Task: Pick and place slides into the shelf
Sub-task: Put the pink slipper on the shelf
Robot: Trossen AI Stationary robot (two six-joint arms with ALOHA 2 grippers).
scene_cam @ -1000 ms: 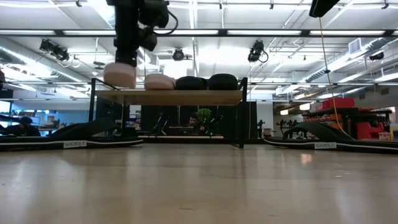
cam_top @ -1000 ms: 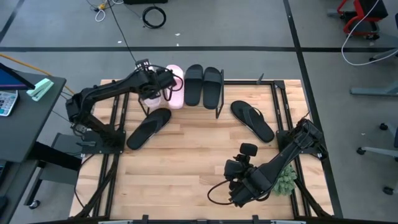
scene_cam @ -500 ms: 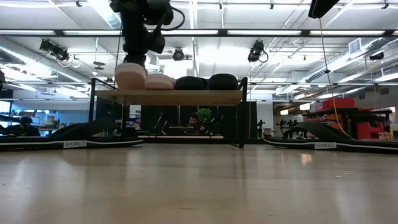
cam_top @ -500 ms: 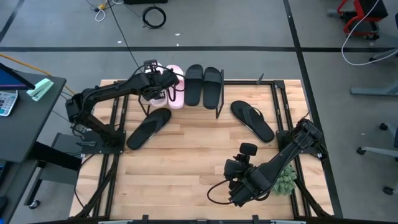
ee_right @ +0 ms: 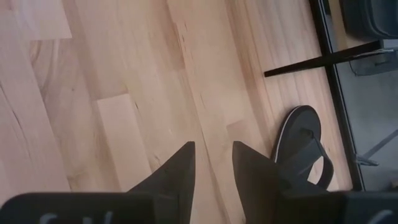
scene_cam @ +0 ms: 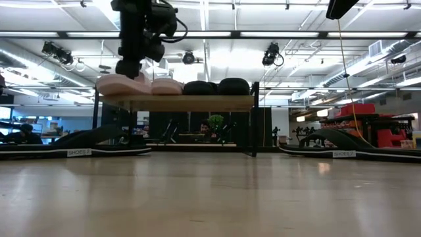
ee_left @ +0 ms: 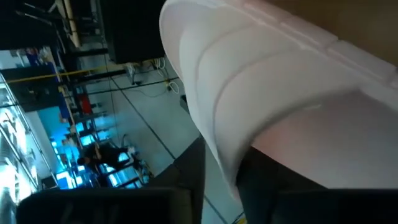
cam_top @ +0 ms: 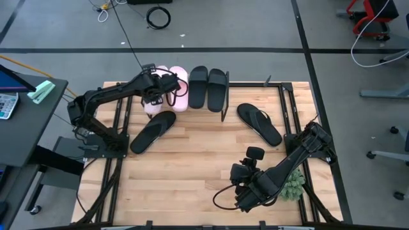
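Left wrist view: pink slide cropped.

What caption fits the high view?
Left gripper over a pink slide on the shelf; right gripper waits.

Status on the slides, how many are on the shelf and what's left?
Done: two black slides and one pink slide sit on the shelf. In hand: the left gripper is at the second pink slide on the shelf's end. Left: two flip-flops on the table; right gripper waits.
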